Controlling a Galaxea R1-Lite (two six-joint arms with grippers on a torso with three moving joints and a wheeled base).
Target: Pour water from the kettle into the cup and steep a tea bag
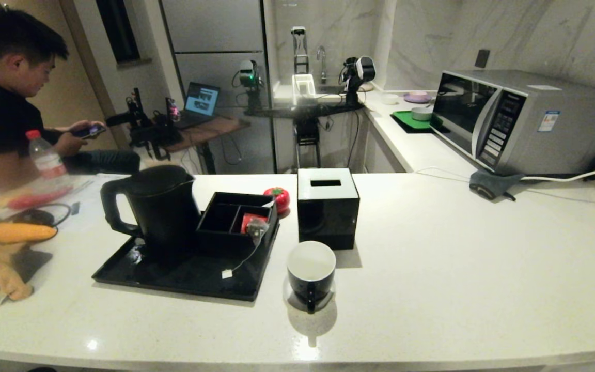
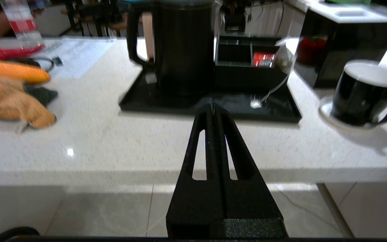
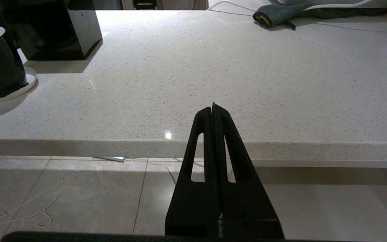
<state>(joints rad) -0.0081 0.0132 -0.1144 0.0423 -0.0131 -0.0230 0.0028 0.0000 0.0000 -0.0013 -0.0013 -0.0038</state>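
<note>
The desk (image 1: pixel 432 289) is a pale speckled stone slab that carries every item of the task. At its far right stands a microwave (image 1: pixel 525 119), well apart from the work. The black tray (image 1: pixel 137 274) lies left of centre and bears the kettle (image 1: pixel 160 206) on its left part, upright, with the loop handle (image 1: pixel 111 206) facing the robot's left and the spout toward the organiser. The kettle is judged the heaviest item, rigid and matte; any water inside is hidden. The recommended hold is the vertical bar of the handle, taken high enough to control the tilt during pouring. A black tissue box (image 1: pixel 327 206) stands just right of the tray. The divided organiser box (image 1: pixel 235 217) sits on the tray beside the kettle and holds a red packet (image 1: pixel 248 219). The cup (image 1: pixel 311 271) stands on the desk in front of the tissue box, upright, empty, handle toward the robot; it is glossy, likely slippery and breakable, and light enough to shift if knocked. The tea bag (image 1: pixel 257 227) hangs over the organiser's front edge, its string running down to the paper tag (image 1: pixel 226 274) on the tray; it is soft and very light, best pinched at the tag or string. The left gripper (image 2: pixel 213 111) and right gripper (image 3: pixel 213 109) both wait higher than the desk's top, jaws pressed together and holding nothing.
</note>
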